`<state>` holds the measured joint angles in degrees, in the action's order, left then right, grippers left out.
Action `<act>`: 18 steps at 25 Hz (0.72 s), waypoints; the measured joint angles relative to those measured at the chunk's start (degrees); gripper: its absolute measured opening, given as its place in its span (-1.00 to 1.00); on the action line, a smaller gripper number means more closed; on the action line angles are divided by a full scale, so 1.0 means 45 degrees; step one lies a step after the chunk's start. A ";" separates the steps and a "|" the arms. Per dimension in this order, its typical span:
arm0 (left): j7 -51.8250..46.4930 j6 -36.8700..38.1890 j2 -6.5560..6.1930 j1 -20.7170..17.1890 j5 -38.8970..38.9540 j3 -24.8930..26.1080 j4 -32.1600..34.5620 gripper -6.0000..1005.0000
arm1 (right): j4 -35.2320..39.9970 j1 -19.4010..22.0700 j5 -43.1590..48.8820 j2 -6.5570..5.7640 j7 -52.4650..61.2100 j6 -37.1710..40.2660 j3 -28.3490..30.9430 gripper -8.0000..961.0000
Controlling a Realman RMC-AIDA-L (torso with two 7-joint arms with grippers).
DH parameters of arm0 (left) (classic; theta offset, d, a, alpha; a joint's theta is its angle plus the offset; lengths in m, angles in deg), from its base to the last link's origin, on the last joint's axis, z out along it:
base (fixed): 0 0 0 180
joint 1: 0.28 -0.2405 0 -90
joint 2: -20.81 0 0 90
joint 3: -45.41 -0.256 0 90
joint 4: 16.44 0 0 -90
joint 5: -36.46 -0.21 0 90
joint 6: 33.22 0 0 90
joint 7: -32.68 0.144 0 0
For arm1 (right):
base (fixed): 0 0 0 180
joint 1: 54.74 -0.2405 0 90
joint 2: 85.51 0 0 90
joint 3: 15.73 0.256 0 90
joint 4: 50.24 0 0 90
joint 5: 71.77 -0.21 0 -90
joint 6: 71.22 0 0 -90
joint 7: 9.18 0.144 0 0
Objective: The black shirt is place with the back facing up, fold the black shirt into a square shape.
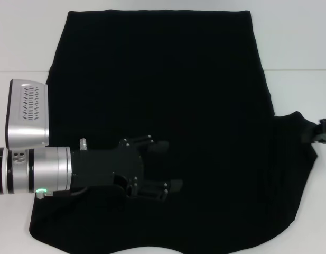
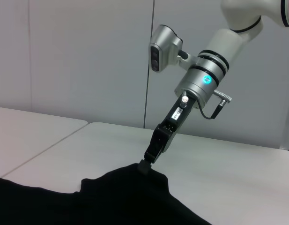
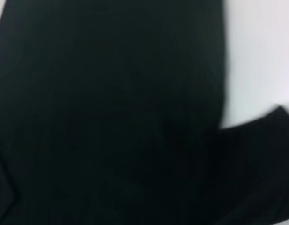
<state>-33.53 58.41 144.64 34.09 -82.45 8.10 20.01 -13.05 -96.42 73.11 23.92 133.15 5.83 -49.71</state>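
The black shirt (image 1: 168, 95) lies spread on the white tabletop (image 1: 295, 47). Right gripper (image 2: 145, 165), fingers clamped on the sleeve tip; left gripper (image 1: 165, 166) hovers mid-shirt, fingers apart. Advise carrying the sleeve inward, low and flat.

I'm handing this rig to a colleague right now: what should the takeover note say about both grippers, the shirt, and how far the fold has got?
Left gripper: open, over the middle of the black shirt, holding nothing.
Right gripper: at the shirt's right sleeve by the table's right edge, shut on the sleeve tip, which is pulled outward and slightly raised.
Shirt: spread on the white table, plain black side up, no lettering visible. The left side already has a straight edge with no sleeve sticking out, so it looks folded in.
Left to do: probably fold the right sleeve inward, then fold the body into a square.
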 joint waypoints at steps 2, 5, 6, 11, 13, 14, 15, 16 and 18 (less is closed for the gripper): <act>-0.0014 -0.0006 0.0001 0.0000 0.0000 0.0026 -0.0009 0.86 | 0.0000 -0.0305 0.0000 0.0106 -0.0013 0.0096 -0.0316 -0.84; -0.0020 -0.0011 0.0001 -0.0001 0.0000 0.0048 -0.0023 0.86 | -0.0032 -0.0885 0.0003 0.0331 0.0013 0.0178 -0.1155 -0.81; -0.0021 -0.0013 0.0000 -0.0001 0.0000 0.0057 -0.0026 0.86 | -0.0108 -0.1318 0.0016 0.0479 0.0071 0.0142 -0.1854 -0.80; -0.0025 -0.0012 0.0000 -0.0001 0.0000 0.0066 -0.0035 0.86 | -0.0198 -0.2006 0.0033 0.0706 0.0295 -0.0051 -0.2980 -0.75; -0.0020 -0.0025 0.0000 -0.0010 0.0000 0.0072 -0.0034 0.86 | -0.0203 -0.2242 0.0044 0.0785 0.0508 -0.0091 -0.3619 -0.73; -0.0012 -0.0039 0.0000 -0.0015 0.0000 0.0072 -0.0035 0.86 | -0.0204 -0.2321 0.0049 0.0808 0.0581 -0.0107 -0.3864 -0.72; -0.0004 -0.0061 0.0000 -0.0016 0.0000 0.0072 -0.0039 0.86 | -0.0204 -0.2429 0.0054 0.0840 0.0682 -0.0125 -0.4169 -0.71; 0.0003 -0.0091 0.0000 -0.0018 0.0000 0.0068 -0.0045 0.86 | -0.0207 -0.2534 0.0058 0.0860 0.0762 -0.0142 -0.4369 -0.70; 0.0009 -0.0136 0.0000 -0.0019 0.0000 0.0045 -0.0054 0.86 | -0.0216 -0.2708 0.0060 0.0908 0.0804 -0.0160 -0.4605 -0.68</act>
<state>-33.49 57.80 144.65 34.01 -82.45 8.30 19.76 -14.02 -108.61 73.38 28.01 136.77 5.11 -70.43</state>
